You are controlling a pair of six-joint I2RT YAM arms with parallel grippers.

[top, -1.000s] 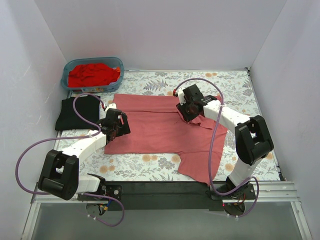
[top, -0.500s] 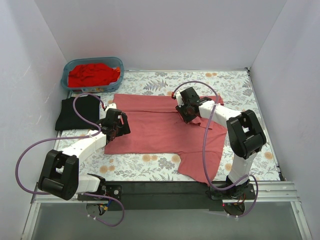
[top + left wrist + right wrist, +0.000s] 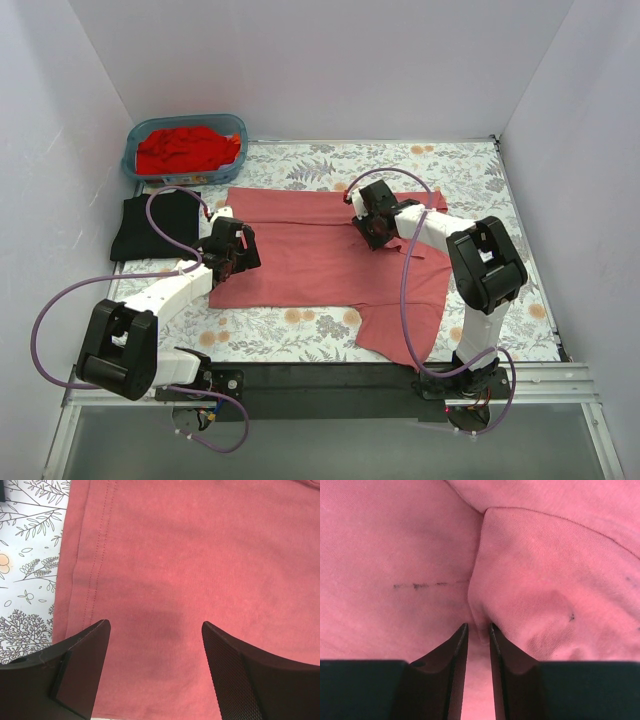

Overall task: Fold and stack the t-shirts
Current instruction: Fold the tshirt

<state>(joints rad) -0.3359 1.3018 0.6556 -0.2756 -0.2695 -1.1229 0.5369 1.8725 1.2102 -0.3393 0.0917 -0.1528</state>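
You have the salmon-pink t-shirt [image 3: 300, 255] spread on the desk [image 3: 470, 165], right claw [image 3: 478, 627] nipped nearly shut on a raised fold, left claw [image 3: 155, 630] wide and empty above its hem: folding begins, let that fold go next.

Centre: pink shirt [image 3: 300, 255] spread flat, right side rumpled. Left: black shirt [image 3: 150, 225], folded. Red shirts [image 3: 185, 148] heaped in bin [image 3: 243, 128].

The salmon-pink t-shirt [image 3: 200, 555] was matt, soft knit cloth with a stitched hem. The left claw [image 3: 155, 630] looked matt black plastic, one pad [image 3: 227, 670] finely dimpled. The bench cover [image 3: 30, 570] was smooth printed fabric.
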